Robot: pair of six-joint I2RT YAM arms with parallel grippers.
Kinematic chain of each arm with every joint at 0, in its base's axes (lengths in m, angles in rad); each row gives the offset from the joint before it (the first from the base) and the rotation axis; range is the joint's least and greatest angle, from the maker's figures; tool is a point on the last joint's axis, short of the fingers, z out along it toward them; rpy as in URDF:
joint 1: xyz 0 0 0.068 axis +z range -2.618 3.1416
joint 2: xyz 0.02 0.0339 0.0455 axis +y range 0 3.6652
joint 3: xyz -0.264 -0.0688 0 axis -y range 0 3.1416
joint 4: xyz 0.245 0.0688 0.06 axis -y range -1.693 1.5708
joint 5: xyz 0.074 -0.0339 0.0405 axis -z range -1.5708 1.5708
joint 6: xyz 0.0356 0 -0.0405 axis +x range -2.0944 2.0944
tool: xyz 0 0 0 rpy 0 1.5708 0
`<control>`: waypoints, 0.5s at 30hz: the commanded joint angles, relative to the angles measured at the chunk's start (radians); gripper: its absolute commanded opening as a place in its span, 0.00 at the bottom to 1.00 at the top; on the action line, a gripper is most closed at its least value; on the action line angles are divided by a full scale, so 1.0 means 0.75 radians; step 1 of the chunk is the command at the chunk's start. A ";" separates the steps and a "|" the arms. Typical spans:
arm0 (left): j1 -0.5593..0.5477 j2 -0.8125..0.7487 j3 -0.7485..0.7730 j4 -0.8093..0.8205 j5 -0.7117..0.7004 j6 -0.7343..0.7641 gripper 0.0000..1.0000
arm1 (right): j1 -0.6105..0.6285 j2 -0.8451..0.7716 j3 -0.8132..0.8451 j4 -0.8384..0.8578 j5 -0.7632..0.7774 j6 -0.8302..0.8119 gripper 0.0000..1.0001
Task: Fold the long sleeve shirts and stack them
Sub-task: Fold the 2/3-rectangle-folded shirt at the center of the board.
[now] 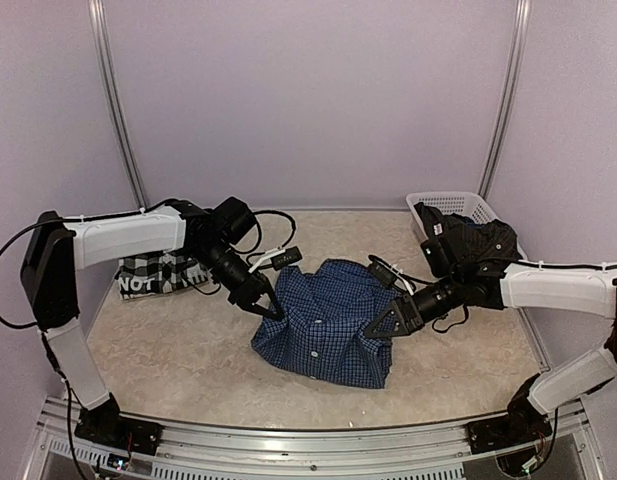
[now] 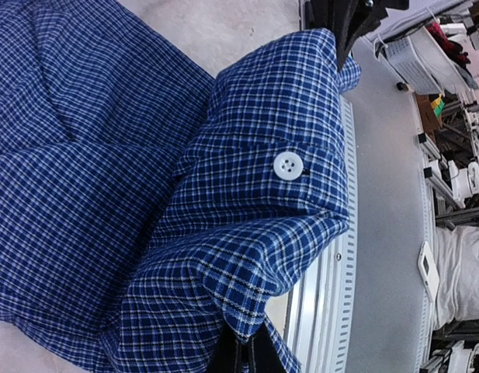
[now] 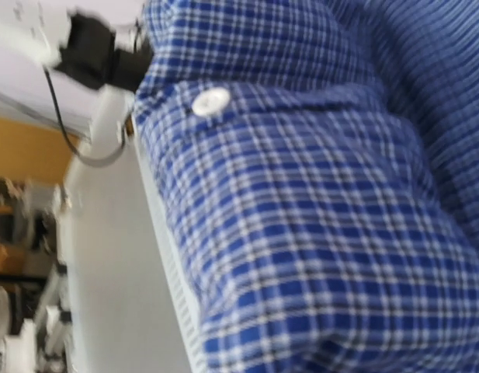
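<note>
The blue checked long sleeve shirt [image 1: 323, 322] lies bunched in the middle of the table. My left gripper [image 1: 269, 306] is shut on its left edge, with a fold of cloth pinched between the dark fingers [image 2: 241, 359]. On the other side, my right gripper [image 1: 380, 329] is shut on the right edge. In the right wrist view the blue shirt [image 3: 317, 202] covers the fingers entirely. A white button [image 2: 287, 165] shows on the raised fold. The black-and-white plaid shirt [image 1: 156, 272], with white letters, lies folded at the left behind my left arm.
A white plastic basket [image 1: 458, 206] stands at the back right with dark clothes [image 1: 480, 240] in it. The metal rail [image 1: 308, 440] runs along the table's near edge, and it shows close to the shirt in the left wrist view [image 2: 332, 287].
</note>
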 commanded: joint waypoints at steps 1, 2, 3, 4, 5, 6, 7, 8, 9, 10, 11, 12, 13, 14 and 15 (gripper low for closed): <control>0.071 0.141 0.281 -0.037 0.109 -0.095 0.00 | -0.134 0.101 0.102 -0.015 -0.212 -0.032 0.00; 0.086 0.213 0.356 -0.057 0.130 -0.115 0.00 | -0.164 0.130 0.118 -0.011 -0.250 -0.026 0.00; 0.104 0.262 0.436 -0.065 0.131 -0.165 0.00 | -0.191 0.166 0.123 0.022 -0.297 -0.004 0.00; 0.123 0.334 0.514 -0.089 0.131 -0.203 0.00 | -0.216 0.192 0.130 0.054 -0.331 0.017 0.00; 0.138 0.391 0.600 -0.113 0.137 -0.223 0.00 | -0.243 0.221 0.141 0.075 -0.354 0.034 0.00; 0.152 0.485 0.674 -0.136 0.154 -0.243 0.00 | -0.270 0.247 0.145 0.124 -0.378 0.065 0.00; 0.170 0.538 0.741 -0.150 0.172 -0.249 0.00 | -0.296 0.280 0.152 0.163 -0.411 0.088 0.00; 0.183 0.604 0.797 -0.144 0.184 -0.269 0.00 | -0.324 0.312 0.165 0.192 -0.428 0.104 0.00; 0.195 0.672 0.846 -0.127 0.182 -0.308 0.00 | -0.352 0.338 0.167 0.236 -0.436 0.141 0.00; 0.208 0.707 0.893 -0.110 0.195 -0.360 0.00 | -0.382 0.360 0.164 0.283 -0.446 0.169 0.00; 0.221 0.749 0.930 -0.088 0.210 -0.397 0.00 | -0.401 0.380 0.158 0.331 -0.459 0.205 0.00; 0.229 0.775 0.962 -0.066 0.212 -0.429 0.00 | -0.418 0.400 0.155 0.373 -0.470 0.227 0.00; 0.237 0.805 0.983 -0.038 0.215 -0.456 0.00 | -0.428 0.414 0.153 0.399 -0.469 0.237 0.00; 0.242 0.814 0.987 0.006 0.223 -0.495 0.00 | -0.440 0.426 0.153 0.412 -0.460 0.245 0.00; 0.246 0.820 0.989 0.047 0.224 -0.526 0.00 | -0.450 0.437 0.154 0.420 -0.453 0.251 0.00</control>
